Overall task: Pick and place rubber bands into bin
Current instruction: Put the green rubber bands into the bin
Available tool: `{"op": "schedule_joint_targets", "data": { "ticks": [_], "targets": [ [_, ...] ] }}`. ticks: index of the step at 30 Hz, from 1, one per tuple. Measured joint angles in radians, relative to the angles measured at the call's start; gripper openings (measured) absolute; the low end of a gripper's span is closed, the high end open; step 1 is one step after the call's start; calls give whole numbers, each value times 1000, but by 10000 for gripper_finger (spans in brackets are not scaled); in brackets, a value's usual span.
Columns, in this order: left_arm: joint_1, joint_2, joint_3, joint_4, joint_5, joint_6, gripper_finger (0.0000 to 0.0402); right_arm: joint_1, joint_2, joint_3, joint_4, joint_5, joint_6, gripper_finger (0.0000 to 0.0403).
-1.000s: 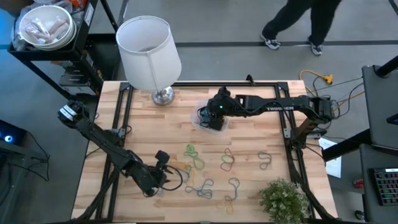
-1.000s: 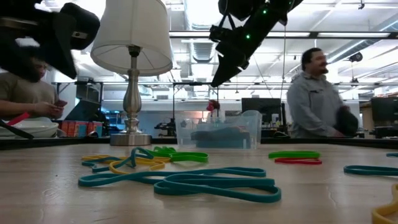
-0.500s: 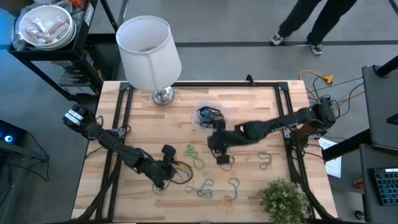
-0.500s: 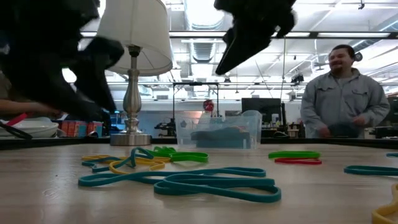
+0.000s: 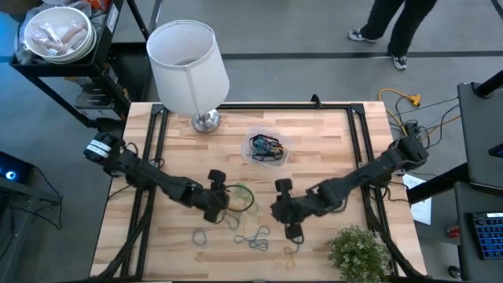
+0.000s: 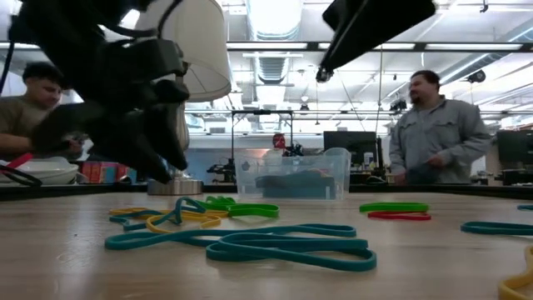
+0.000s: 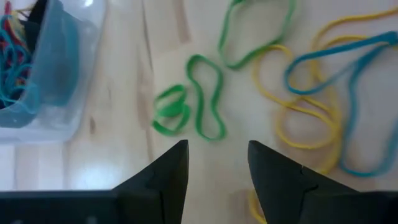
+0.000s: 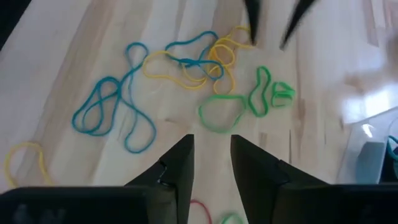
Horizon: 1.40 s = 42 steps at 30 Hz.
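Observation:
Loose rubber bands lie flat on the wooden table: green ones (image 5: pixel 240 193), blue ones, yellow ones and a red one. The wrist views show green bands (image 7: pixel 199 102) (image 8: pixel 258 99) beside yellow and blue ones (image 8: pixel 186 62). The clear bin (image 5: pixel 266 148) stands farther back with several bands inside (image 7: pixel 18 68). My left gripper (image 7: pixel 217 158) hangs open just left of the green bands, its fingers slanting down. My right gripper (image 8: pixel 211 155) hovers open to their right, above the table (image 6: pixel 321 75). Neither has anything between its fingers.
A white lamp (image 5: pixel 189 67) stands at the far left of the table, a small green plant (image 5: pixel 357 251) at the near right corner. A yellow cable (image 5: pixel 405 98) lies beyond the right edge. People show in the room behind (image 6: pixel 437 125).
My right gripper has swung from above the bin toward the table's near edge and now hovers over the loose bands. My left gripper has gone toward the table's right, sinking toward the green bands. The bands and the bin have not moved.

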Motion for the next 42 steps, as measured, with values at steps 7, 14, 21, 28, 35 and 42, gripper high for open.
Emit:
{"op": "schedule_joint_targets", "data": {
  "ticks": [7, 14, 21, 28, 35, 42],
  "targets": [
    [63, 59, 2, 87, 80, 83, 150, 41, 0, -2, -1, 16, 1, 85],
    [128, 117, 9, 117, 170, 85, 150, 43, 0, 1, 1, 16, 4, 72],
    [181, 137, 12, 131, 243, 59, 124, 43, 0, 1, 4, 16, 4, 69],
    [187, 130, 9, 122, 254, 89, 15, 43, 0, 1, 4, 16, 4, 71],
    [187, 121, 12, 106, 213, 119, 1, 43, 0, 1, 3, 16, 4, 64],
    [178, 50, 32, 111, 158, 148, 0, 43, 0, 1, -5, 16, 5, 65]
  ]
}}
